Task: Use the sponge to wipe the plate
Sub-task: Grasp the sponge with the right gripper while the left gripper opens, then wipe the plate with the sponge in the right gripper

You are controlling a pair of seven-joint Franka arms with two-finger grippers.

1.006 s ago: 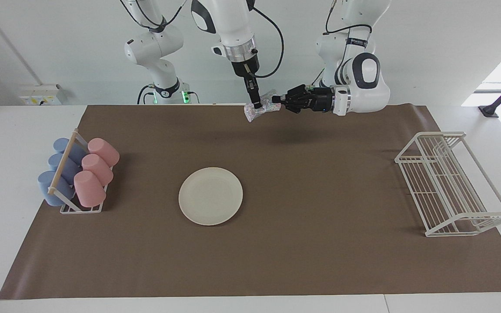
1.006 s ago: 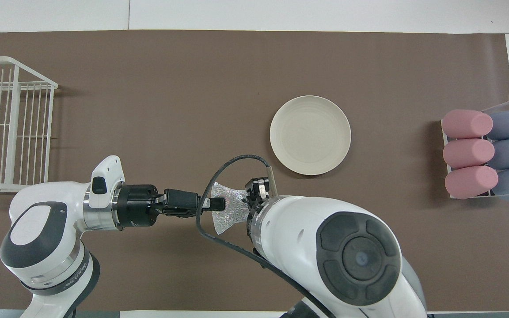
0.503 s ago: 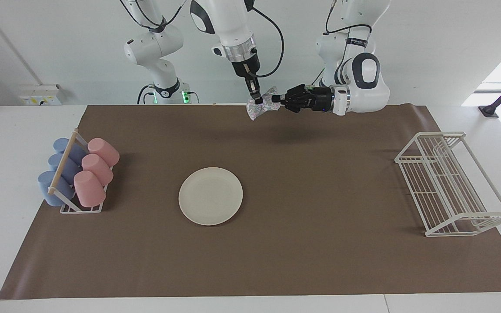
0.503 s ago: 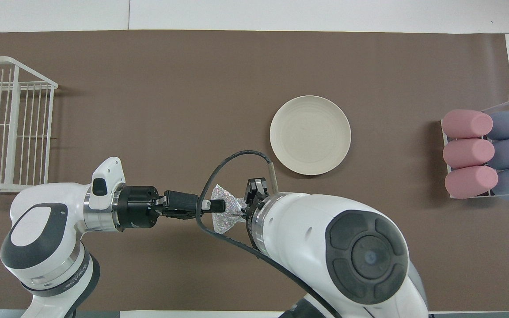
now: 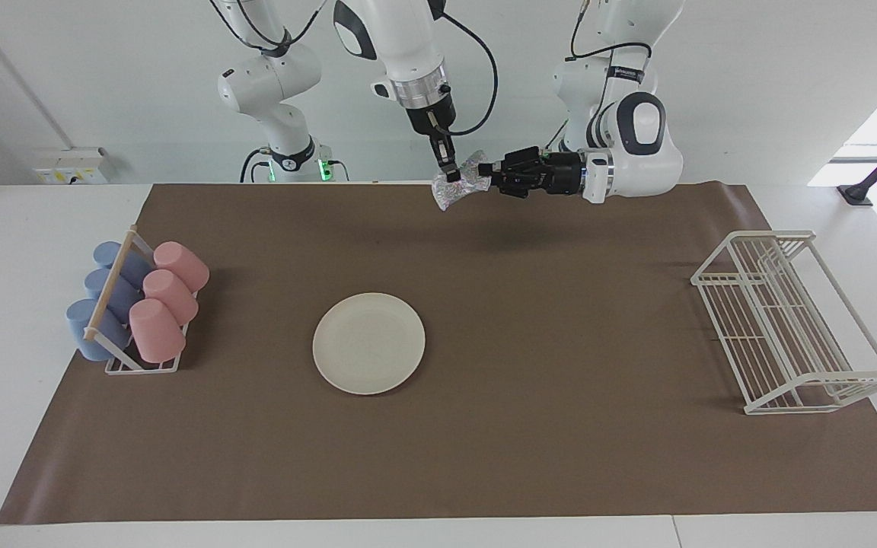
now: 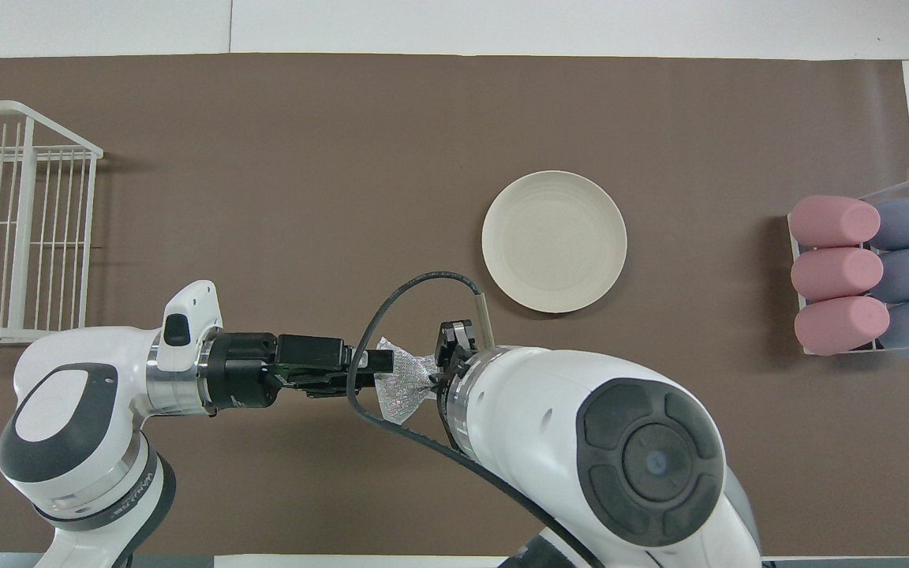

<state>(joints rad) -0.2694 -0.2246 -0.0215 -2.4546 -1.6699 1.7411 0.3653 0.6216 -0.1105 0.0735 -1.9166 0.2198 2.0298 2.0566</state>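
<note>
A: The sponge [image 5: 457, 185] hangs in the air between the two grippers, over the brown mat [image 5: 560, 457] well nearer to the robots than the plate [image 5: 368, 343]. It is pinched at its middle and flares out at both ends.

B: Which gripper has it?

A: The right gripper [image 5: 451, 171] comes straight down from above, and its fingers are clamped on the sponge's waist. The left gripper [image 5: 489, 179] reaches in level from the side, its forearm lying flat above the mat, and its tips are at the sponge's edge. Whether those fingers are closed on it, I cannot tell.

B: And the plate?

A: It lies flat on the mat, bare, with nothing touching it. From the sponge it sits farther from the robots and toward the right arm's end of the table, so I judge the right arm to be the better placed carrier.

B: So the wipe has not begun?

A: Not yet. This looks like a handover or regrip in mid-air. The cup rack [image 5: 134, 308] stands beside the plate toward the right arm's end; the wire rack [image 5: 792, 323] is well apart from it toward the left arm's.
</note>
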